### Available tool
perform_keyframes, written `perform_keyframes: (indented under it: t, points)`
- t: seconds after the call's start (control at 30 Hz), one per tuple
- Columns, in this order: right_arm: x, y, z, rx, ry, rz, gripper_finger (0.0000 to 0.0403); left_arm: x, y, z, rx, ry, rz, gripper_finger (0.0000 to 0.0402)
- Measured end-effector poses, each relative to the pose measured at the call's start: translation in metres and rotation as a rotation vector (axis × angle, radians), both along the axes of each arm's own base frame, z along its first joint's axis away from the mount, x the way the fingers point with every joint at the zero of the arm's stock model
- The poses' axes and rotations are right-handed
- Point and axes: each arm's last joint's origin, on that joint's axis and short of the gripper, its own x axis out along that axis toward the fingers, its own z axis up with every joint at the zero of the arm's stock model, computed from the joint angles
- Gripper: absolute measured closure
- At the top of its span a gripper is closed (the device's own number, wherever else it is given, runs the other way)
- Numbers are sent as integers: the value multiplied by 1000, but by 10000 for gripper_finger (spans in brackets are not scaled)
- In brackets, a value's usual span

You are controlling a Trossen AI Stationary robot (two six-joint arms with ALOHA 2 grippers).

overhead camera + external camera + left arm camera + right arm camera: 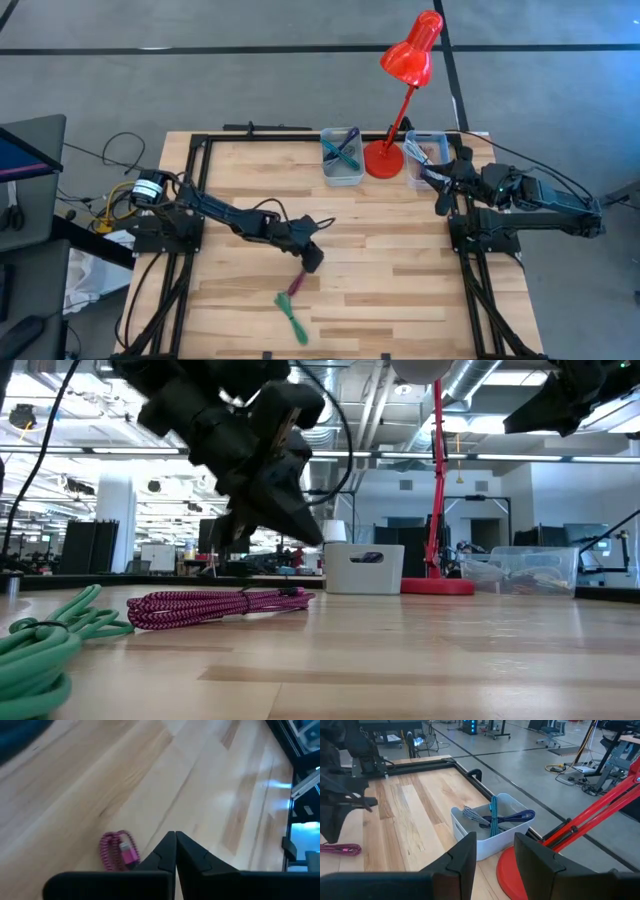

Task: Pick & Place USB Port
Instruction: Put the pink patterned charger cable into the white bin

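A coiled pink braided USB cable (297, 283) lies flat on the wooden table, also seen in the low view (215, 605) and the left wrist view (119, 852). My left gripper (311, 256) hangs just above and beside it, fingers shut (175, 840), touching nothing; the low view shows it lifted off the table (285, 510). A green cable (292, 315) lies nearer the table's near edge (40, 645). My right gripper (492, 852) is partly open and waits near the far right corner (441, 203), looking at a white bin (470, 837) of cables.
At the far edge stand a white bin (342, 160) holding blue and green cables, a red desk lamp on its round base (383, 160), and a clear bin (423, 158). Black frame rails (200, 200) run along the table's sides. Bare wood lies between the cables and the bins.
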Motion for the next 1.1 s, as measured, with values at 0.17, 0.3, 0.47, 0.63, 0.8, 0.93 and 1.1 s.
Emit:
perform_keyframes:
  t: [0.17,0.3,0.47,0.63,0.8,0.93,1.1]
  points:
    - [0,0,0,0,0,0,278,12,-1,22,74,46,11,398]
    - [0,0,0,-1,0,-1,278,9,3,12,109,204,51,398]
    - [0,0,0,-3,1,-2,278,21,-4,-20,66,316,26,399]
    - [0,0,0,-3,1,-3,278,42,-9,-26,41,326,-93,399]
    - [0,0,0,-3,1,-2,278,42,-3,-14,125,323,-110,399]
    - [0,0,0,-4,1,-3,278,40,5,-3,136,313,-112,395]
    - [0,0,0,-4,1,-4,278,40,13,1,127,310,-132,363]
